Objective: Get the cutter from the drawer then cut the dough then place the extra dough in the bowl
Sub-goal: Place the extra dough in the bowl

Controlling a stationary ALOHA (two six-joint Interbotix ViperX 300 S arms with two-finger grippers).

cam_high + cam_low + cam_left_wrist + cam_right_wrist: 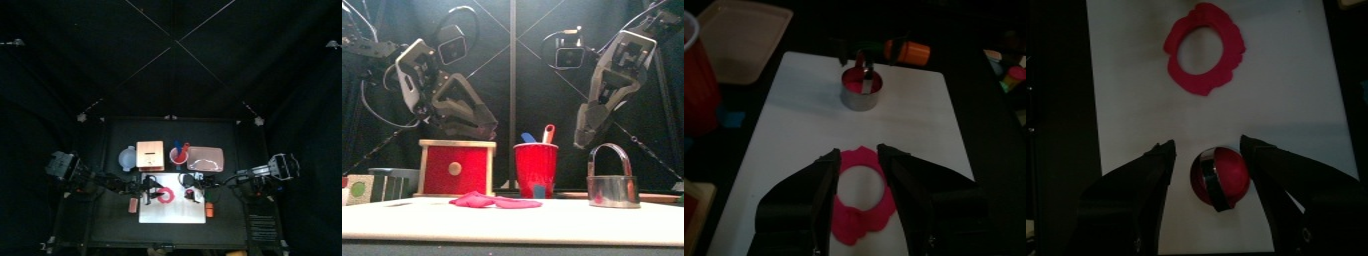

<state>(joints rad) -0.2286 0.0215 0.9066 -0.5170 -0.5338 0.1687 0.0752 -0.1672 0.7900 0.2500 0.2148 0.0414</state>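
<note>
Left pincer [858, 155]: jaws spread, holding nothing. It hangs above the white cutting board [811, 110], clear of its surface in the front view. The ring of red dough [862, 195] lies flat on the board below it and shows between the two jaws in the left wrist view. Neither jaw touches the dough. The hole in the ring is round and the outer edge is ragged.

Ahead of the left pincer, farther along the board, the round metal cutter [862, 92] stands upright with its wire handle raised. Beyond the cutter, off the end of the board, lies a small orange toy [909, 50].

Right pincer [1205, 146]: jaws spread, holding nothing. It hangs over the cutter, which sits on the board between the two jaws in the right wrist view. Red dough shows inside the cutter's rim. The dough ring lies ahead of this pincer, apart from the cutter.

Behind both pincers, toward the back of the table, stand in a row the blue-grey bowl [128, 157], the wooden box [456, 168] with its red drawer front closed, the red cup [536, 170] holding the two toy knives, and the pink tray [205, 157]. No dough can be seen in the bowl.
</note>
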